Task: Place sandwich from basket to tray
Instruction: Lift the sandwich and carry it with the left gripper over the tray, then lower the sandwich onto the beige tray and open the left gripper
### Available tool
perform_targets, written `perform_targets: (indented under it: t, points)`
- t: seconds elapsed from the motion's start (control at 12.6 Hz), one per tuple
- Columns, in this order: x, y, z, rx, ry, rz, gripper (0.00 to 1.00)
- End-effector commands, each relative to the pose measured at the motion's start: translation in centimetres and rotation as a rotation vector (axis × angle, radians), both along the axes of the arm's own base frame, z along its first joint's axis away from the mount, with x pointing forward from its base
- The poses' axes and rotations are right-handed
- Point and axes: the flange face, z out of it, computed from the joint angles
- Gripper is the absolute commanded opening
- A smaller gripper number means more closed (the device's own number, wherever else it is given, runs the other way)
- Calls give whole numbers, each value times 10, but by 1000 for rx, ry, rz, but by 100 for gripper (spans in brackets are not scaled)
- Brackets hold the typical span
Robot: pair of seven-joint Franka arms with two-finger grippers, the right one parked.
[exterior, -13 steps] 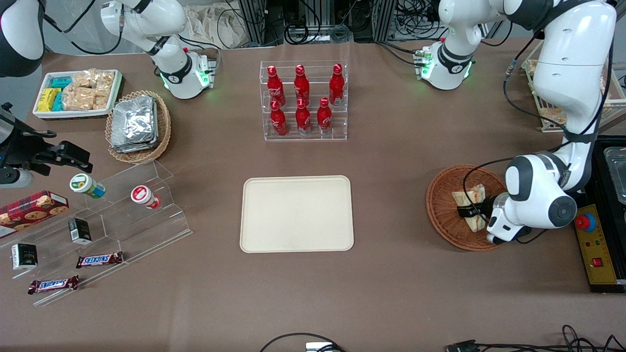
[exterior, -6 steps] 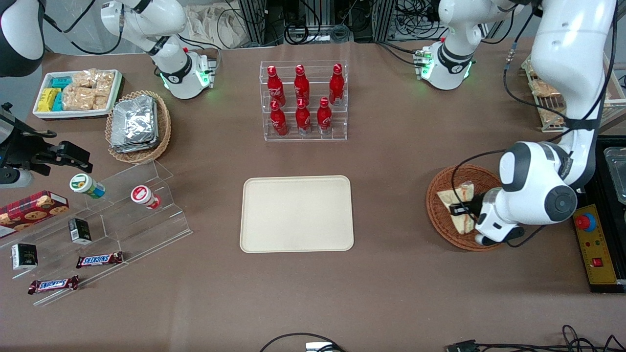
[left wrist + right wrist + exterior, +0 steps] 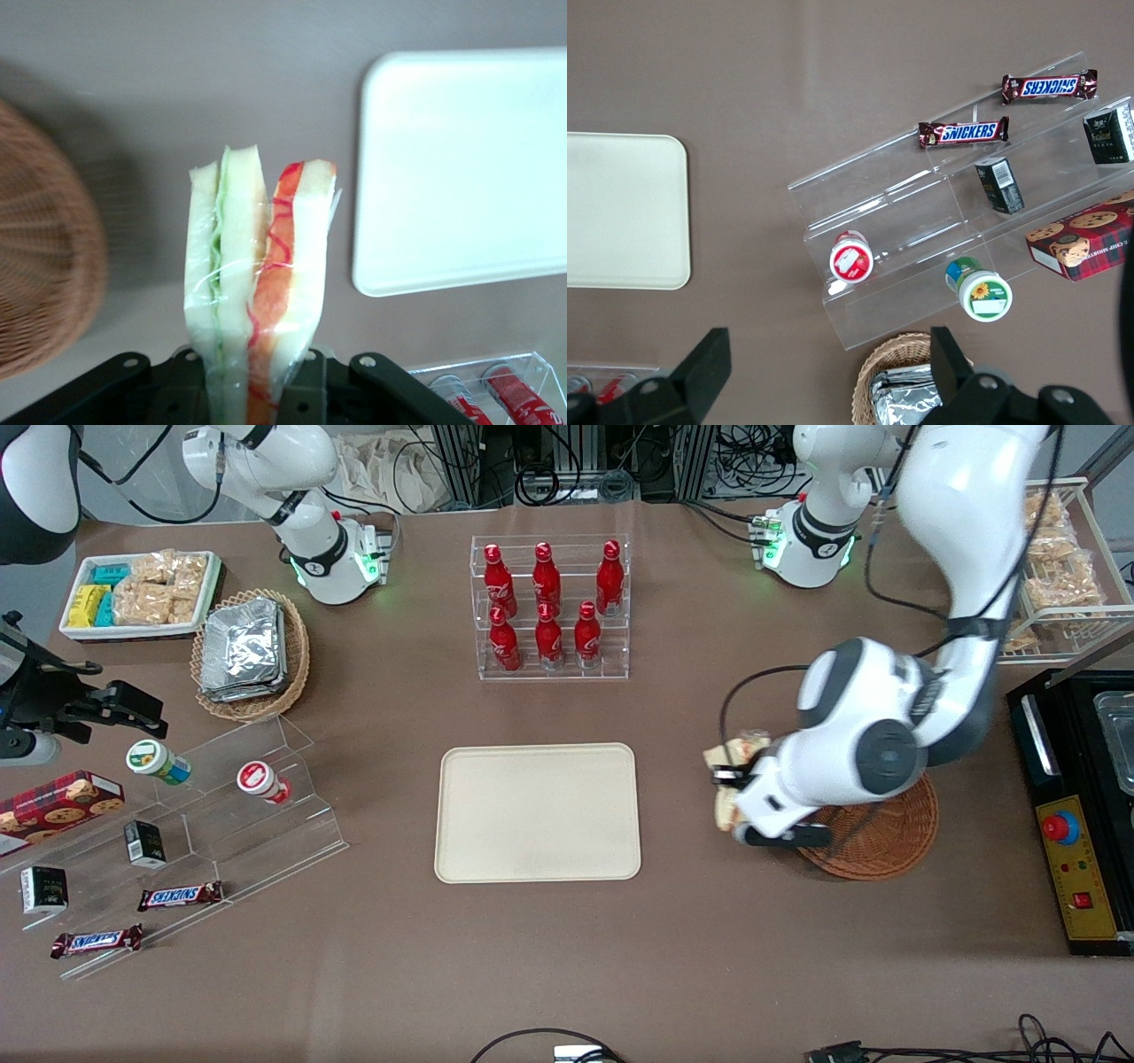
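My gripper (image 3: 725,781) (image 3: 257,381) is shut on the sandwich (image 3: 257,266), a plastic-wrapped wedge of white bread with green and red filling showing along its cut edge. It hangs above bare table between the reddish-brown wicker basket (image 3: 886,841) and the cream tray (image 3: 537,812). In the front view the sandwich (image 3: 732,755) shows as pale bread on either side of the black fingers. The arm covers much of the basket (image 3: 44,257). The tray (image 3: 461,168) has nothing on it.
A clear rack of red bottles (image 3: 549,607) stands farther from the front camera than the tray. A wire rack of snack packets (image 3: 1059,571) and a black control box (image 3: 1076,868) sit at the working arm's end. A tan basket of foil packets (image 3: 251,654) and acrylic shelves (image 3: 213,824) lie toward the parked arm's end.
My gripper has lifted the sandwich out of the basket and carried it toward the tray; it now hangs over bare table just outside the basket's rim.
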Motion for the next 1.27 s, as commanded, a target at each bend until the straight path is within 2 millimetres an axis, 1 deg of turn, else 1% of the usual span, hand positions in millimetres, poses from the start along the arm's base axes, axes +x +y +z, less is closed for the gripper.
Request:
perform_targets:
  t: [0.0, 0.16, 0.32, 0.4, 0.48, 0.64, 0.8, 0.88, 0.95, 1.03, 1.11, 1.19]
  points:
    - [7, -66, -37, 25, -5, -65, 0]
    - [-3, -106, -69, 28, 6, -106, 0]
    - [-11, -131, -100, 15, -14, -119, 0]
    - [-12, -137, -114, 22, -32, -123, 0]
    - [-12, -140, -129, 28, -42, -94, 0]
    - [-16, -151, -146, 19, -62, -78, 0]
    - [-15, -149, -153, 23, -58, -68, 0]
    - [-14, -148, -152, 26, -58, -48, 0]
    - [-12, -148, -148, 28, -61, -16, 23]
    - [-6, -144, -143, 26, -66, 4, 50]
    - [-5, -142, -142, 24, -70, -1, 99]
    - [-3, -142, -138, 20, -76, -1, 100]
